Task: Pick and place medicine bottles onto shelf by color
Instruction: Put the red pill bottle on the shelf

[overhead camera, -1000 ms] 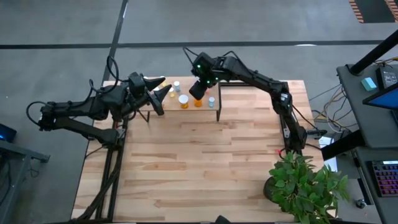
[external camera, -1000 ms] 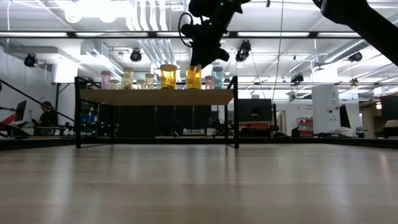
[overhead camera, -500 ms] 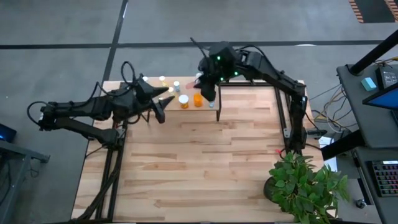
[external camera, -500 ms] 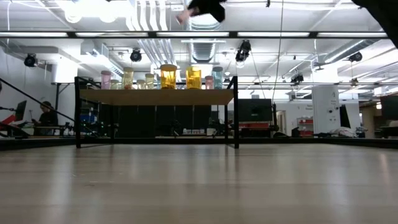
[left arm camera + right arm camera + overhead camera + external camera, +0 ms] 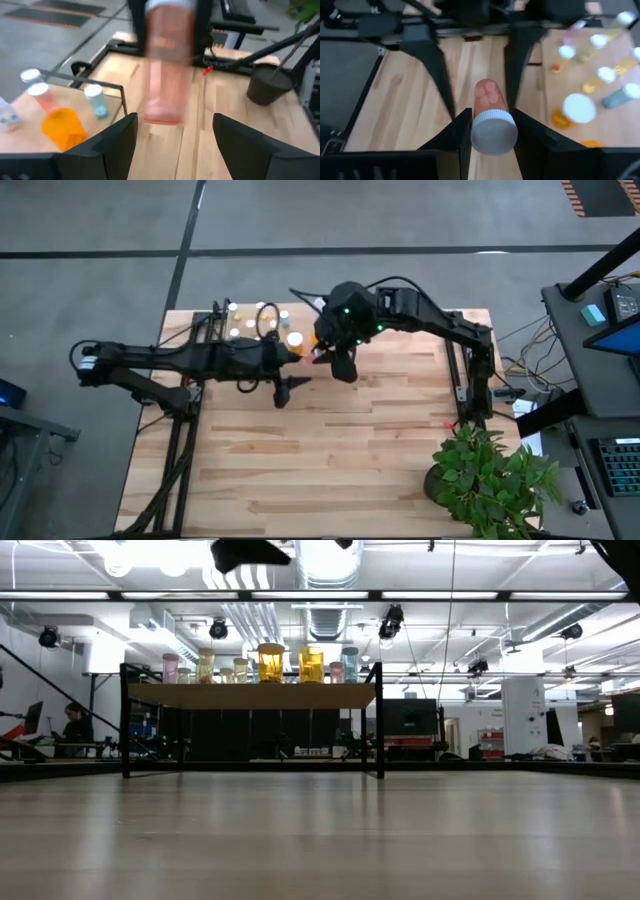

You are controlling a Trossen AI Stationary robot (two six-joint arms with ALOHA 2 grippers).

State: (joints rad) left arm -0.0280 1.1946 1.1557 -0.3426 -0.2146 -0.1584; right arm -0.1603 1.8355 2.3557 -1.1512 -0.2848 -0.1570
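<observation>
My right gripper [image 5: 492, 116] is shut on a pink medicine bottle [image 5: 489, 97] with a white cap, in the air in front of the shelf [image 5: 250, 696]. My left gripper [image 5: 175, 120] faces it from the table's left. It is open, with a finger on either side of the bottle's [image 5: 167, 65] bottom end and apart from it. On the shelf [image 5: 22, 131] stand several bottles, among them an orange one [image 5: 62, 127], a bluish one [image 5: 96, 102] and yellow ones [image 5: 270, 662]. My right gripper pinches the bottle's cap end [image 5: 493, 131] between its two fingers [image 5: 464, 131]. They come from the table's right, slanting down. The bottle lies along the fingers, with its bottom [image 5: 487, 90] sticking out past their tips toward the left gripper. It is lifted clear of shelf and table.
A green potted plant [image 5: 490, 480] stands at the table's near right corner. The wooden table top [image 5: 330, 460] in front of the shelf lies bare. Black stands and cables run along the table's right edge [image 5: 470, 380].
My right gripper has risen from over the shelf's right end and come toward the table's near edge with the pink bottle, rolling as it went. My left gripper has swung from the shelf's left end toward the right and the near side, sinking until it faces the bottle.
</observation>
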